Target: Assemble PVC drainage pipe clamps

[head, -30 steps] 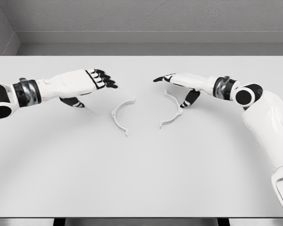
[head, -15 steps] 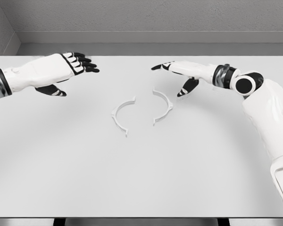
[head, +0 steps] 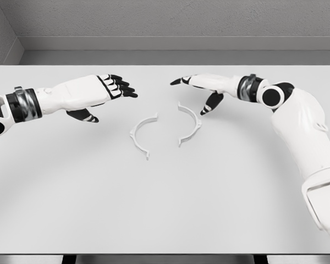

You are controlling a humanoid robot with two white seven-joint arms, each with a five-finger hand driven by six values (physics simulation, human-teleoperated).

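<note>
Two clamp halves: left half-clamp [head: 141, 133] and right half-clamp [head: 189, 124] lie flat on the white surface [head: 165, 203], open sides facing each other, near but not touching.
Right half-clamp, change: it sits closer to its partner than a second ago and has held that place for the last half second; the remaining gap is narrow.
Right hand [head: 201, 91]: hovers just above and behind the right half-clamp, fingers extended and released, thumb pointing down; contact with the part seems absent, though the view is too coarse to be sure.
Left hand [head: 93, 94]: back near the centre after swinging away to the upper left, fingers loosely extended, grasping nothing, well clear of the left half-clamp.
Task meaning: one half appears to have been nudged inward; the ends are not yet mated, so closing the gap and aligning the tabs remains.
</note>
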